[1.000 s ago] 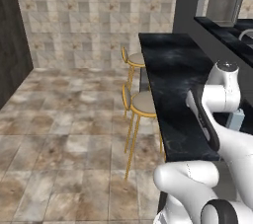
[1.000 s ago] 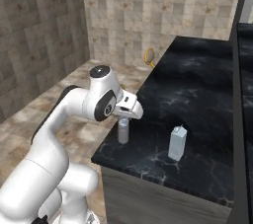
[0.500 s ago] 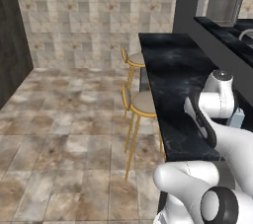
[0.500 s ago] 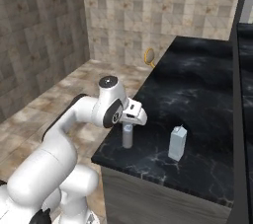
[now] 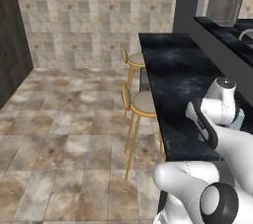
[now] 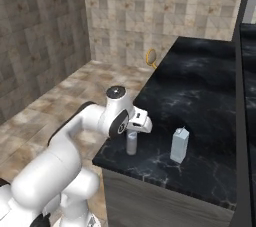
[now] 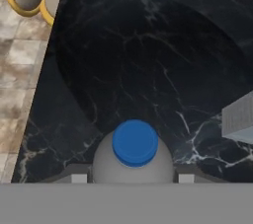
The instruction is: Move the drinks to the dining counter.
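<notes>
Placing the bottle on the dining counter

We keep the gripper (image 6: 133, 130) pinching the bottle (image 7: 134, 155) upright, lower frame, beside the carton (image 6: 179, 145).

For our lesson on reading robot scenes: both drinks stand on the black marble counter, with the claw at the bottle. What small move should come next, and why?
Probably open the claw and lift clear. The bottle stands upright on the counter near its edge, beside the carton, so it looks delivered. The hand view shows the blue cap between the fingers; whether they grip it I cannot tell.
</notes>
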{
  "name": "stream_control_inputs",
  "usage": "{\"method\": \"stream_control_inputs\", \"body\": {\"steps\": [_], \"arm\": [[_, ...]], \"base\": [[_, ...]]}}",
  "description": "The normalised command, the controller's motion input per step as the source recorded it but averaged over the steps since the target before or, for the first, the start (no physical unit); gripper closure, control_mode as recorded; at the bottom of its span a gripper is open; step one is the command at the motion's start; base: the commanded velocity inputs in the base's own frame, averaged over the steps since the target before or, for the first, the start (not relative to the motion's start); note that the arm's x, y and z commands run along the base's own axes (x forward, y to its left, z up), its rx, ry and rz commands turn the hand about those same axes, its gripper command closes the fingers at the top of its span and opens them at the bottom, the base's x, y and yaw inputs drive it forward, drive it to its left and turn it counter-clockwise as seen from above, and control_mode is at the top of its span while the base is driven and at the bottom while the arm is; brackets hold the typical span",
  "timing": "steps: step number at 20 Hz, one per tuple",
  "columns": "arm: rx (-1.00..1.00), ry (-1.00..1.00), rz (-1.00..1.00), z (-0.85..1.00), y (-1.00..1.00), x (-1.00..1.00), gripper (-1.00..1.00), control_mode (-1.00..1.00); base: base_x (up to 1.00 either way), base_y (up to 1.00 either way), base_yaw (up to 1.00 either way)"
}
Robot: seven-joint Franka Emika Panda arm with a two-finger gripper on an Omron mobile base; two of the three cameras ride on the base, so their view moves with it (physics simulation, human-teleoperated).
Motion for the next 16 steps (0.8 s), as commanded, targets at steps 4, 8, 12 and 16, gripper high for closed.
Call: {"method": "stream_control_inputs", "body": {"steps": [4,8,12,16], "arm": [[0.08,-0.08,0.01,-0.12,-0.11,0.0,1.0,-1.0],[0.09,-0.04,0.01,-0.06,-0.03,0.0,1.0,-1.0],[0.04,-0.01,0.0,-0.02,0.0,0.0,1.0,-1.0],[0.0,0.0,0.0,0.0,0.0,0.0,1.0,-1.0]], "base": [[0.0,0.0,0.0],[0.0,0.0,0.0],[0.0,0.0,0.0],[0.0,0.0,0.0]]}}
